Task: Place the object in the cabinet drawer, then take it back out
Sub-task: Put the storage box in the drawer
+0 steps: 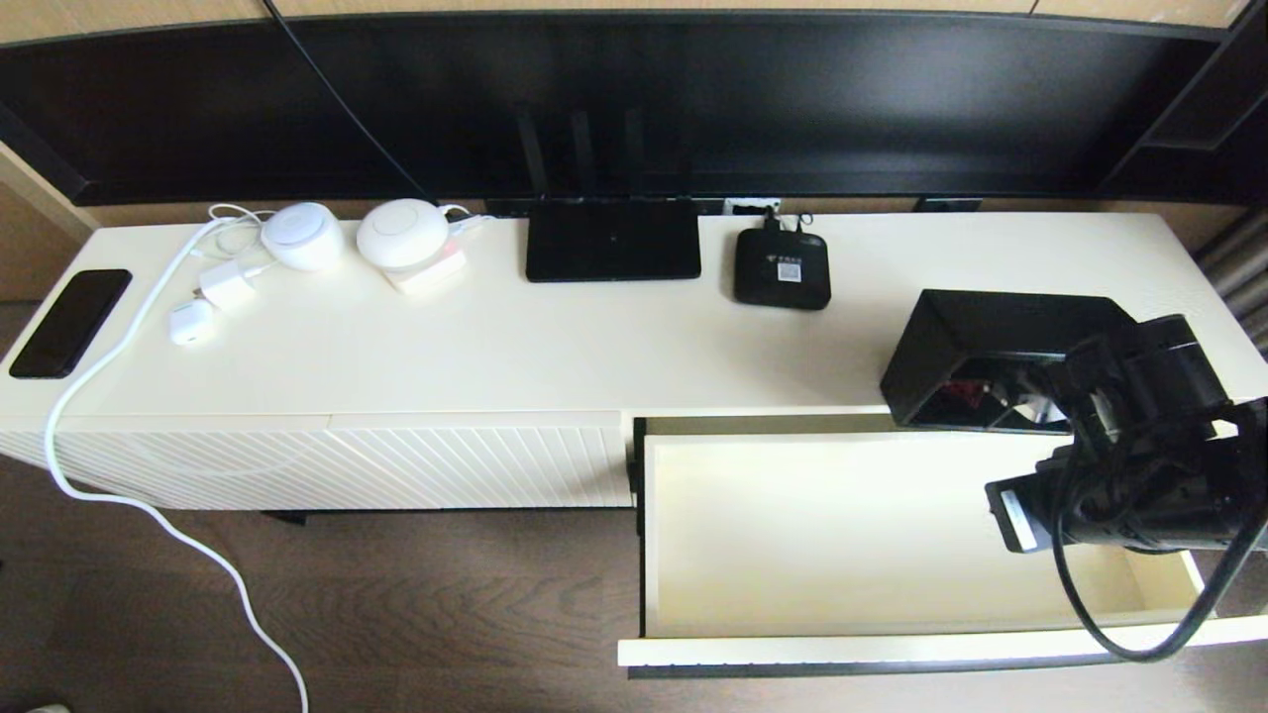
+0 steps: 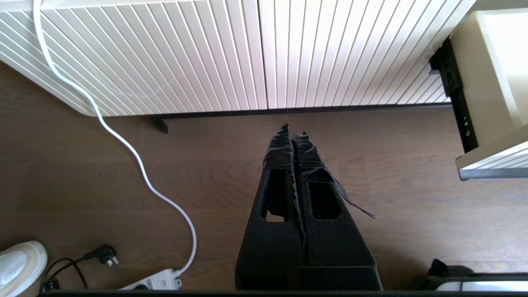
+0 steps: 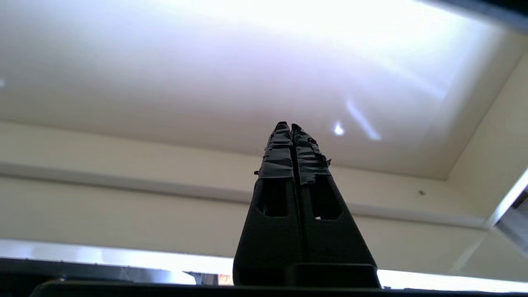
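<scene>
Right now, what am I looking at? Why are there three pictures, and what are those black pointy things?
It is a robot with two arms. One picture comes from a camera on its head, looking down at a long cream cabinet. The other two come from cameras on its wrists. The black pointy things are its grippers, like pinching fingers. The left gripper hangs shut over the wooden floor, doing nothing. The right gripper is shut too, holding nothing, above the open cabinet drawer, which shows nothing inside. On the cabinet sit a black organiser box, a router, a small black device, a phone and white chargers.
</scene>
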